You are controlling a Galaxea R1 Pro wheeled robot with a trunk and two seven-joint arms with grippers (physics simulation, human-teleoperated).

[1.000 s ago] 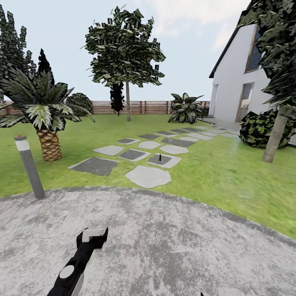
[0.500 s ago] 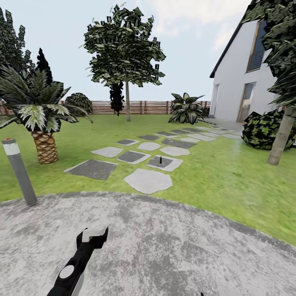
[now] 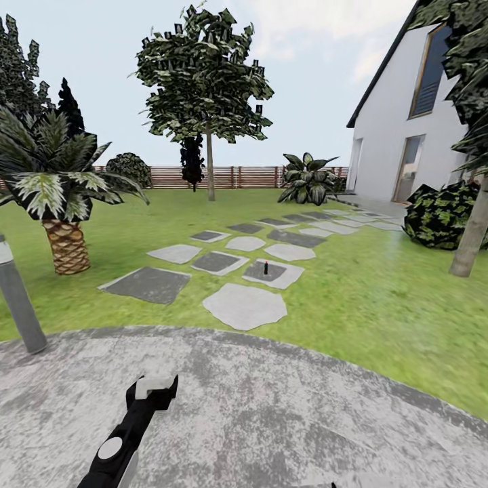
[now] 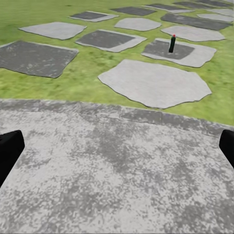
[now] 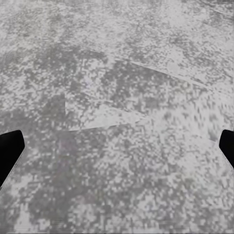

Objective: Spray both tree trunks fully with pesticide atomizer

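Fingers (image 4: 9, 146) of the left gripper (image 4: 117, 151) stand wide apart over grey speckled paving (image 4: 117, 185); the right gripper (image 5: 117, 151) is spread likewise. Well beyond the left fingertips, the slim black red-tipped pesticide atomizer (image 4: 171, 44) stands upright on a pale grey stepping stone (image 4: 195, 52) in the green grass (image 4: 87, 73).

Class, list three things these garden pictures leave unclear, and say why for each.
1. The pesticide atomizer on a stepping stone: too small in the head view for nozzle or trigger detail.
2. The near tree trunk: cut off by the head view's edge.
3. The right gripper: fingertips at the wrist view's edges, the rest out of frame.
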